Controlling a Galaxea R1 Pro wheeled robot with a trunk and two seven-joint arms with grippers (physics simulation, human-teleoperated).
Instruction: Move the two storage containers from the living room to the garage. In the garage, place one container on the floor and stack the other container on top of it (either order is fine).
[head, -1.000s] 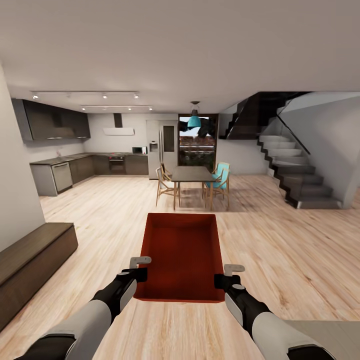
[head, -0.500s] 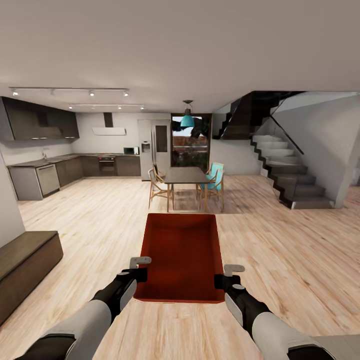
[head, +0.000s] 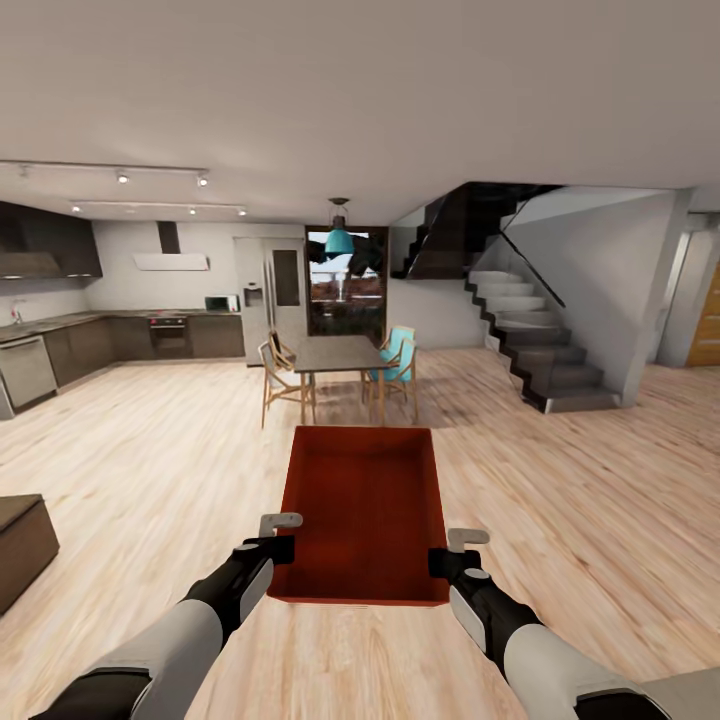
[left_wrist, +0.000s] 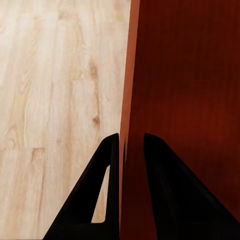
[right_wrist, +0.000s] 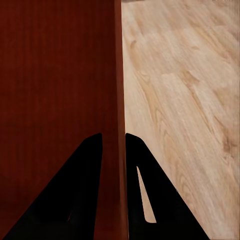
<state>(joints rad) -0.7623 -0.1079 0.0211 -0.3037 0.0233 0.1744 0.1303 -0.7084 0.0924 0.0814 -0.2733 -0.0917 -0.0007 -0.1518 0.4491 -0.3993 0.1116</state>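
I hold one red-orange open-top storage container (head: 364, 510) level in front of me, above the light wood plank floor (head: 560, 500). My left gripper (head: 282, 548) is shut on its left wall near the front corner; in the left wrist view the black fingers (left_wrist: 107, 165) pinch the thin wall of the container (left_wrist: 185, 100). On the other side, my right gripper (head: 440, 560) is shut on the right wall, and the right wrist view has its fingers (right_wrist: 135, 165) clamped on the container (right_wrist: 55, 85) wall. The bin is empty.
Ahead stand a dining table (head: 340, 355) with wooden and teal chairs, a dark kitchen (head: 120, 335) at the back left, and a staircase (head: 530, 340) to the right. A wooden door (head: 705, 320) shows at far right. A low dark cabinet end (head: 20, 535) sits at left.
The view has swung to the right: kitchen, table and stairs slid left, the low cabinet mostly left the picture, and a door appeared at far right. Both grippers keep the same hold on the container.
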